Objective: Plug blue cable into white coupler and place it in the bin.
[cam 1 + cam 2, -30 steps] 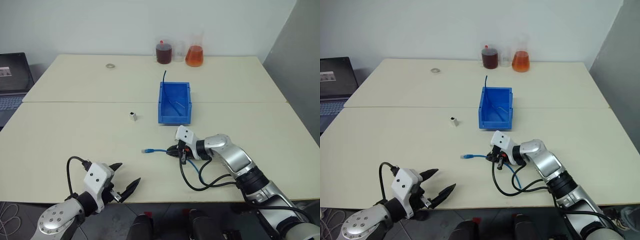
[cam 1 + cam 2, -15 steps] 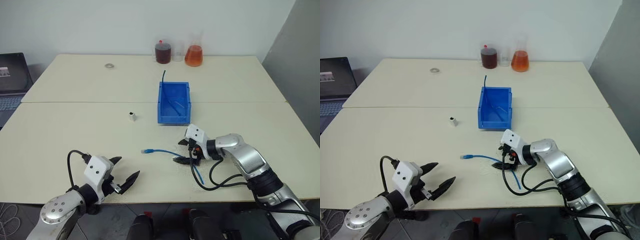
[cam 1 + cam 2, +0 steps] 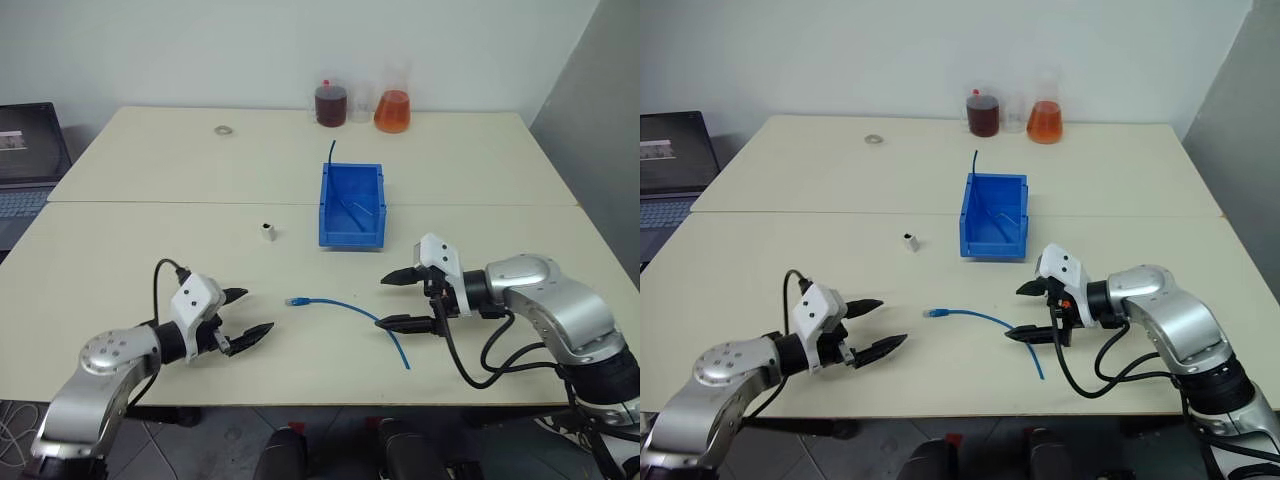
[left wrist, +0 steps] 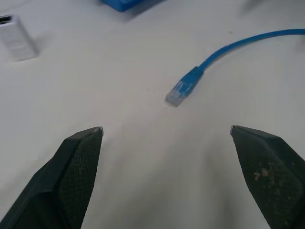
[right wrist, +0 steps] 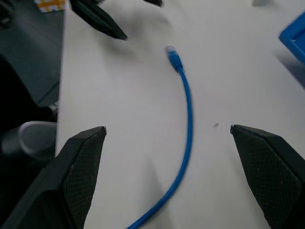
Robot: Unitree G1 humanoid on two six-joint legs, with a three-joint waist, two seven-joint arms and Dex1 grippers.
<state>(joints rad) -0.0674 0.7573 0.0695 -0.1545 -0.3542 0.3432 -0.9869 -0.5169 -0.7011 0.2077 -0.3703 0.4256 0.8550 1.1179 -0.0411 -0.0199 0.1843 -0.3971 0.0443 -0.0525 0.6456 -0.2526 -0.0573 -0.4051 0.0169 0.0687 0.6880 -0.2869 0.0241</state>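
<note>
Right pincer (image 3: 407,299) newly open, empty

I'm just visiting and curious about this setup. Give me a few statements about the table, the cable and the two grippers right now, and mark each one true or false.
1. The blue cable lies loose on the table, held by neither gripper. True.
2. The white coupler is already inside the bin. False: it stands on the table, left of the bin.
3. The left gripper is open, its fingers pointing toward the cable's plug end. True.
4. The right gripper is clamped shut on the cable. False: its fingers stand wide apart, with the cable lying on the table below them.
5. The cable is plugged into the coupler. False: the plug end lies bare on the table, apart from the coupler.
</note>
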